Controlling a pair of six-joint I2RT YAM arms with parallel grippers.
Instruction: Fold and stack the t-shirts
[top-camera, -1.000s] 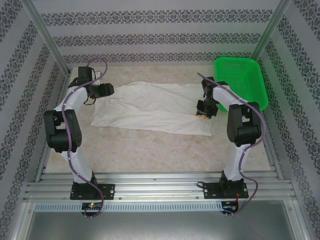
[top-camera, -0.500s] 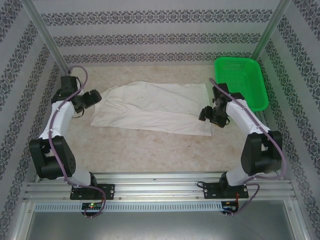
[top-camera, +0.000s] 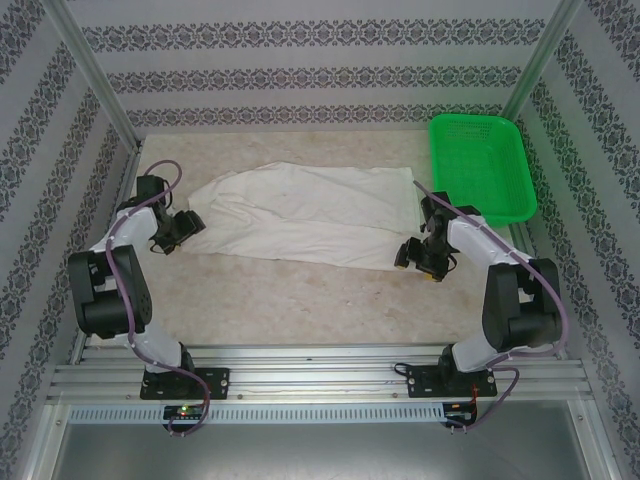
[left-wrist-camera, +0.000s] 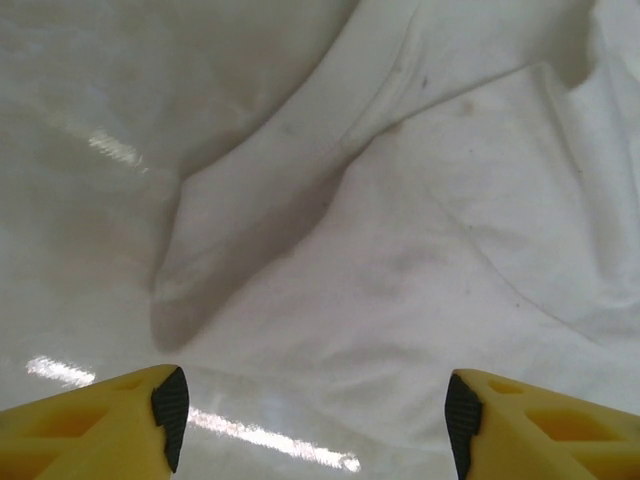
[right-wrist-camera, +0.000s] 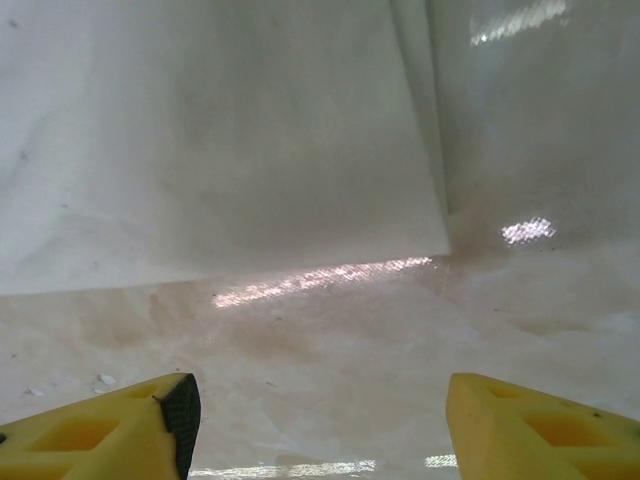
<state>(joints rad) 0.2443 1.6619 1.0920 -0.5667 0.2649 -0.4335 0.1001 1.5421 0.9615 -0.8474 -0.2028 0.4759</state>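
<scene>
While the white t-shirt lies spread wide on the marbled table, each arm bends low toward one end of it. From above, the cloth looks mostly flat, with a long crease or overlap running along its length. The left gripper is just beside the shirt's left end and points toward the cloth. The right gripper is at the shirt's near right corner. A green mesh basket stands to the right of the shirt, near its far right corner but apart from it.

In the left wrist view, the left gripper has its two yellow fingers spread far from each other (their inner faces are black), and nothing is between them. Ahead of them the shirt covers the middle and right of the view. A narrow flap of cloth, perhaps a sleeve, lies over the rest and throws a soft shadow. A few tiny dark specks show on the fabric, too small to read. Whether the fingertips touch the cloth cannot be told.

In the right wrist view, the right gripper is also spread wide and holds nothing. It is over bare table, just off the shirt's near edge. The shirt's corner lies flat ahead of the fingers.
</scene>
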